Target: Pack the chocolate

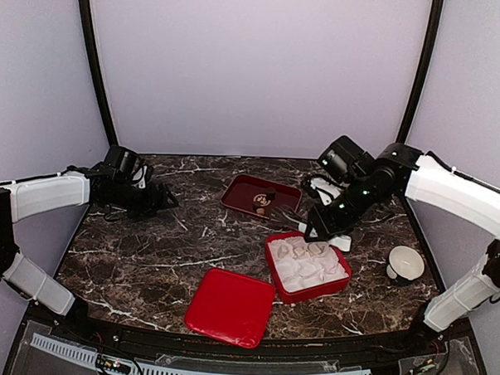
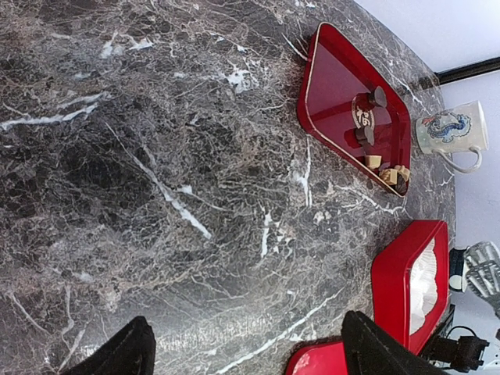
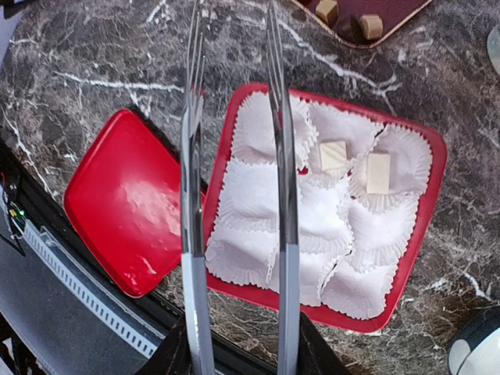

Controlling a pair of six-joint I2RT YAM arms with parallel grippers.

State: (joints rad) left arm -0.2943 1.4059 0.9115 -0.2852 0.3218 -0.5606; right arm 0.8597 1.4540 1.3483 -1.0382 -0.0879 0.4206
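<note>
Two cream-white pieces of chocolate lie in white paper cups inside the red box. Other chocolate lumps, tan and dark brown, sit on the dark red tray at the back. My right gripper hovers above the box, shut on metal tongs. The tongs' arms stand apart with nothing between them. My left gripper is open and empty, low over the bare marble at the left.
A red lid lies flat left of the box, near the front edge. A white mug with a blue print stands right of the tray. A small white bowl sits at the right.
</note>
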